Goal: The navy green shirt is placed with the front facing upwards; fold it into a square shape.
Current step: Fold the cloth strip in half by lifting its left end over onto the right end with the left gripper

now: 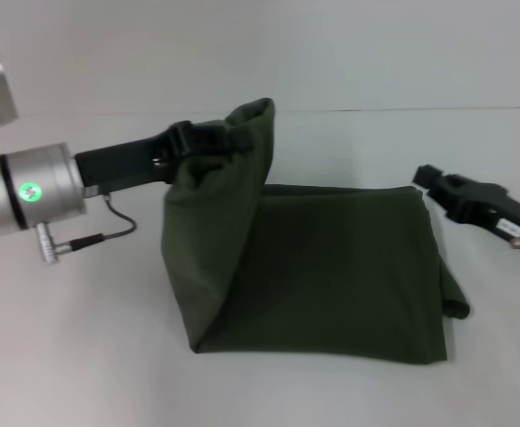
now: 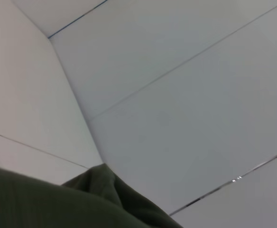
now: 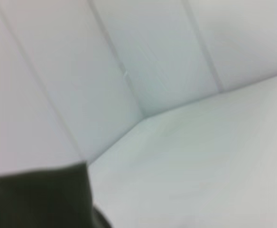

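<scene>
The navy green shirt [image 1: 331,267] lies partly folded on the white table [image 1: 82,356]; no lettering shows. My left gripper [image 1: 208,138] is shut on the shirt's left edge and holds it lifted well above the table, so the cloth hangs down in a steep fold. A bunched bit of the cloth shows in the left wrist view [image 2: 58,204]. My right gripper [image 1: 429,178] hovers just off the shirt's far right corner, apart from the cloth. The dark cloth also shows in the right wrist view [image 3: 39,199].
White walls stand behind the table, with panel seams in the wrist views. A cable [image 1: 109,222] hangs from the left wrist. A sleeve end [image 1: 454,302] sticks out at the shirt's right edge.
</scene>
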{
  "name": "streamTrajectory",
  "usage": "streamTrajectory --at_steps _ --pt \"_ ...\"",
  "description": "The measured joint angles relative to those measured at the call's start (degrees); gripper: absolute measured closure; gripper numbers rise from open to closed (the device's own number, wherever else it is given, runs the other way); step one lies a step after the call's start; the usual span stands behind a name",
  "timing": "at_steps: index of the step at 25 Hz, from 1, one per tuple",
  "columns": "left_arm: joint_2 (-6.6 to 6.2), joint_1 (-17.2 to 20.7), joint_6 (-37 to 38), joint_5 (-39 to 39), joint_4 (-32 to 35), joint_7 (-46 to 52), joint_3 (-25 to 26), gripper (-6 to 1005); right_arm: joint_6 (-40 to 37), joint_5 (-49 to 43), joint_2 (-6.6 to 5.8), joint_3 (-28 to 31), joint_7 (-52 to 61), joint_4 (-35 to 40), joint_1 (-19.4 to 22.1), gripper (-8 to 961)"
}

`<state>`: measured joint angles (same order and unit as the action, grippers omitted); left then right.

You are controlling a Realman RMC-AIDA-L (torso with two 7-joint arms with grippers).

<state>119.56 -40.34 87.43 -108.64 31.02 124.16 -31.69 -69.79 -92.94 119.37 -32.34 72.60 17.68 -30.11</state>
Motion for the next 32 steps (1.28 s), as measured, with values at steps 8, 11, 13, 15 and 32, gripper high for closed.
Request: streamTrajectory --at_steps 8,11,13,15,32 --pt "4.33 -0.75 -1.87 0.06 -1.19 -2.67 -0.08 939 -1.4 2.71 0.01 1.18 0.06 2.26 3.12 790" --pt "4.6 -1.65 -3.44 0.67 -5.78 -5.5 -0.12 939 -1.68 2.73 0.02 1.27 0.07 2.28 3.38 770" --pt "4.67 -2.21 -5.54 0.89 -9.37 -7.95 -0.14 939 -1.94 2.75 -0.02 1.31 0.08 2.29 3.48 770" --pt "4.7 -2.46 -7.65 1.03 -11.78 -9.95 -0.04 939 -2.38 2.76 -0.1 1.32 0.08 2.3 3.56 770" --pt "5.11 -7.58 -16.05 4.05 -27.31 -22.17 1.34 938 -5.32 2.77 -0.03 5.82 -0.39 2.8 4.21 770"
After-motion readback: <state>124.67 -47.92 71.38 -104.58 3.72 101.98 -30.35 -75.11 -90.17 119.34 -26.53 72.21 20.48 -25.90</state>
